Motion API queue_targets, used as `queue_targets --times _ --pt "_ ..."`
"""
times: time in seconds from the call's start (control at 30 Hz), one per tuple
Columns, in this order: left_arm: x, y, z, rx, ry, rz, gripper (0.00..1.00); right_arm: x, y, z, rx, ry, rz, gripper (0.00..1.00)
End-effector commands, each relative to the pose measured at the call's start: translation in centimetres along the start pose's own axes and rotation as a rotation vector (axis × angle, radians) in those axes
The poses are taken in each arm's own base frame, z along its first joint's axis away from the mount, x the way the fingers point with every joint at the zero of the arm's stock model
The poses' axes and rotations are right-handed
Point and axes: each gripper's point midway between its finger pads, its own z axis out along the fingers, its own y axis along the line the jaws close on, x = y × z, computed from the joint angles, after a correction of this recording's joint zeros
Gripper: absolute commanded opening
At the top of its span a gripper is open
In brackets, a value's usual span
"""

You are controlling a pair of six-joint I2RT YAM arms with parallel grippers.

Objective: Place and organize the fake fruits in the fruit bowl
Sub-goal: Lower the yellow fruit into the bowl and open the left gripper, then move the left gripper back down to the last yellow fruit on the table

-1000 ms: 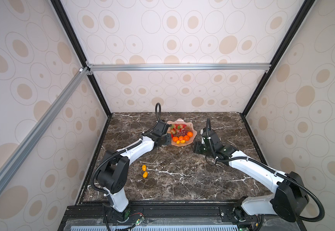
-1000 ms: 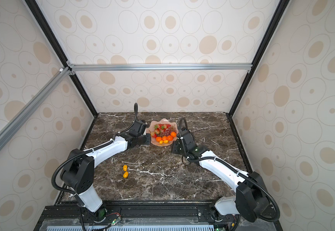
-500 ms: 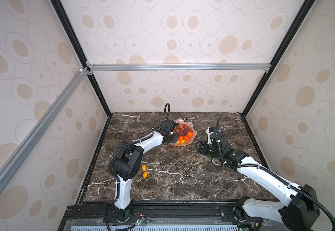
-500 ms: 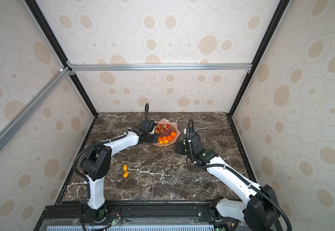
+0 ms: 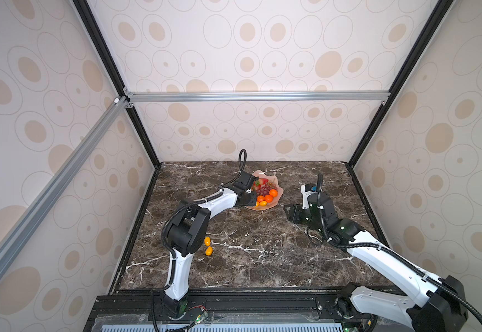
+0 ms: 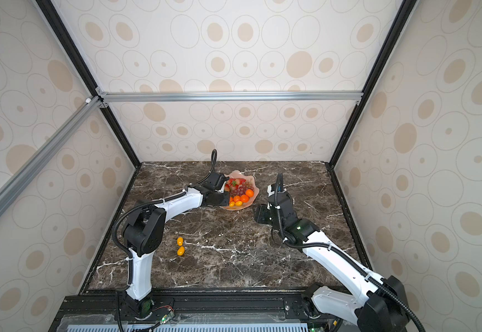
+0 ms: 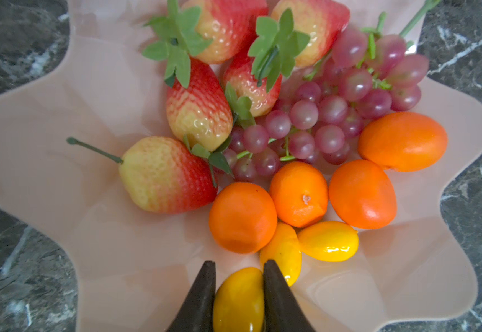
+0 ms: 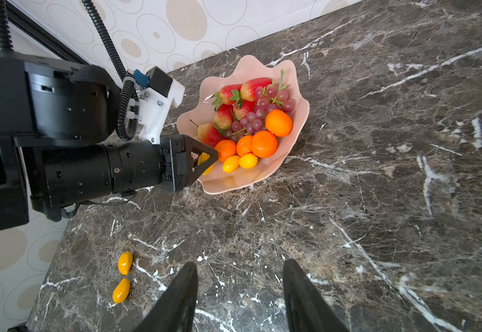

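Dark brown, white-veined marble worktop (image 5: pixel 248 258), walled in by paper printed with beige ovals. The pale pink, glossy plastic bowl with a scalloped rim (image 5: pixel 262 173) sits at the centre of both top views. Against 1 second ago, the left tool (image 7: pixel 239 264) has moved in from the bowl's left side to hang over its lower-left rim, and the left arm's black elbow joint (image 5: pixel 186 230) has swung toward mid-frame. The right tool (image 8: pixel 239 287) has barely shifted, staying right of the bowl, its fingers (image 8: pixel 176 301) spread and empty. The left tool pinches 1 small oval glossy yellow fruit (image 7: pixel 238 299), whose long axis runs along the tool's length, its free end toward the bowl's middle. Inside the bowl lie 4 red strawberries with green caps (image 7: pixel 199 109), 1 yellow-red fruit with a thin stem and no cap, 1 dull purple-red grape bunch (image 7: pixel 334 115), 4 round orange tangerines (image 7: pixel 242 217) in a curved row, and 2 more yellow ovals (image 7: pixel 329 240) touching each other. 2 yellow-orange oval fruits (image 5: pixel 207 241) lie at lower left in the top views, just beside the elbow joint, nearly end to end, long axes running up the frame, the lower 1 tilted right.
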Motion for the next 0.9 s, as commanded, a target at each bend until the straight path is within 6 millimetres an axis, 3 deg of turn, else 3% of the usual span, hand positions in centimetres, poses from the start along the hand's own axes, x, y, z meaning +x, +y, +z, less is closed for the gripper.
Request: queue_targets --times 0.0,0.33,0.6,0.7,0.87 --pt "-0.3 -0.8 -0.1 0.013 0.007 0.018 0.31 0.2 -0.9 -0.3 0.030 -0.005 0.003 0.51" --pt "-1.6 -1.2 -1.9 0.017 -0.030 0.024 0.37 0.4 -0.7 -0.1 0.017 0.005 -0.013 0.51" --pt "-3.6 -0.6 -7.0 -0.024 -0.129 0.023 0.46 0.6 1.9 0.5 -0.099 0.034 -0.081 0.51" --pt "-3.0 0.4 -8.9 -0.051 -0.154 0.013 0.47 0.9 3.4 1.1 -0.120 0.053 -0.112 0.52" --pt "-0.2 3.4 -11.4 -0.133 -0.166 -0.013 0.47 1.9 6.2 2.9 -0.157 0.097 -0.187 0.52"
